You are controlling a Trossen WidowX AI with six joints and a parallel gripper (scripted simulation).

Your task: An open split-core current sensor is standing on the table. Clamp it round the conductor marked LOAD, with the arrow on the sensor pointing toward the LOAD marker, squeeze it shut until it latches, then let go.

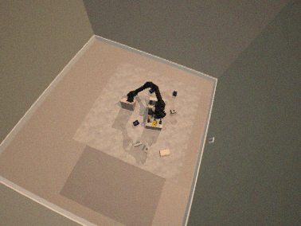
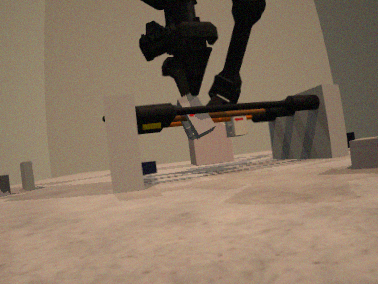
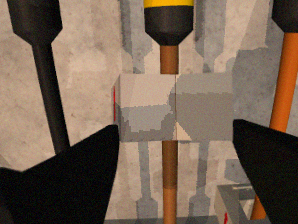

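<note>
The grey-white split-core sensor (image 3: 148, 95) (image 2: 201, 120) is between the fingertips of my gripper (image 3: 175, 131) (image 2: 191, 94), which is shut on it. In the wrist view it sits over the middle conductor (image 3: 169, 165), a brown rod with a yellow-banded black end (image 3: 169, 22). In the exterior view the sensor is tilted, at the height of the rods, behind the black conductor (image 2: 230, 107). A red mark shows on its side. Its underside is hidden in the wrist view, and I cannot tell whether its jaws are closed. The LOAD lettering is not readable.
A black rod (image 3: 50, 90) runs to the left and an orange rod (image 3: 285, 85) to the right. A second white unit (image 2: 237, 127) is by the orange rod. End blocks (image 2: 124, 150) (image 2: 332, 120) hold the rods. Dark blue blocks (image 1: 136, 123) (image 1: 174, 94) and a cream block (image 1: 164, 152) lie around.
</note>
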